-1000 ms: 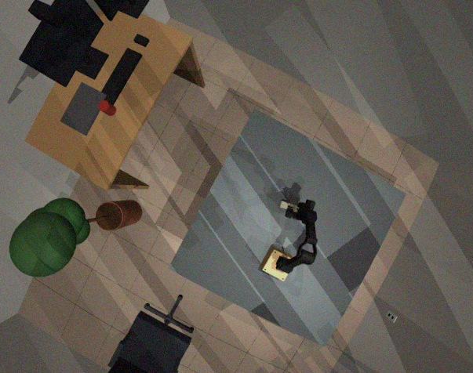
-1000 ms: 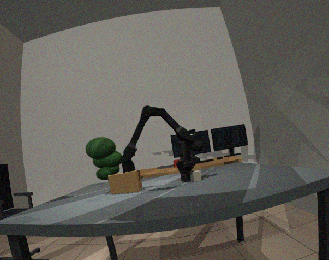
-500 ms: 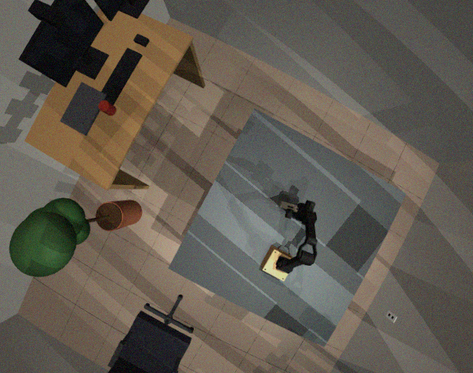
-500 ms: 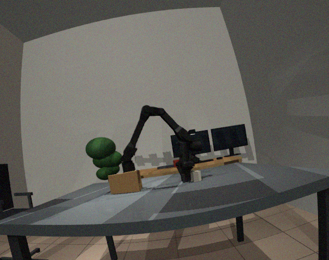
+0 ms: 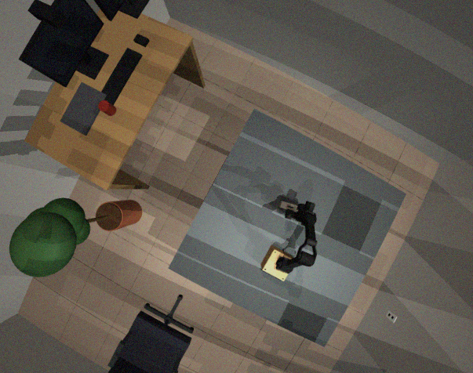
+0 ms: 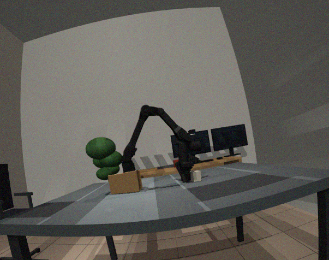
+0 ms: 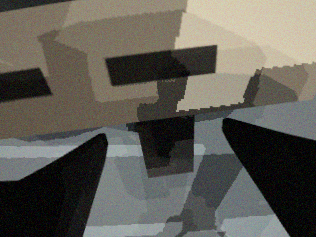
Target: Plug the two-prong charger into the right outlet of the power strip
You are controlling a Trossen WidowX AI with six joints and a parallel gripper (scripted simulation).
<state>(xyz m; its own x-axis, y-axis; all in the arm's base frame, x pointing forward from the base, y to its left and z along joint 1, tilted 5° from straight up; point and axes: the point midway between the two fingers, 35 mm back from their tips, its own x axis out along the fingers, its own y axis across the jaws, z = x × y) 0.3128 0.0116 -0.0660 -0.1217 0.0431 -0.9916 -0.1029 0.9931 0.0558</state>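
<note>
Grey tbl [image 5: 212, 240] [image 6: 102, 230] nearest me, tan box [image 5: 271, 269] [image 6: 124, 183] on it. Then the gripper [image 5: 291, 213] [image 6: 185, 180] [image 7: 164, 131], pointing down, fingers wide, nothing gripped. Dk block [image 7: 167, 161], poss. the charger, shows btwn fingertips, w/ gaps both sides. Pale pwr strip [image 5: 289, 205] [image 6: 196, 176] [image 7: 75, 64] right by it, 2 dk slots visible. Wood desk [image 5: 136, 124] [image 6: 159, 170] w/ monitors [image 5: 61, 52] [image 6: 228, 137] farther back.

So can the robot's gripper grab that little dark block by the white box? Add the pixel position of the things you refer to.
Probably yes: the gripper [image 5: 291, 215] [image 6: 185, 180] [image 7: 164, 131] is open, and the dark block [image 7: 172, 161] shows between its spread fingers, nothing visibly blocking.
</note>
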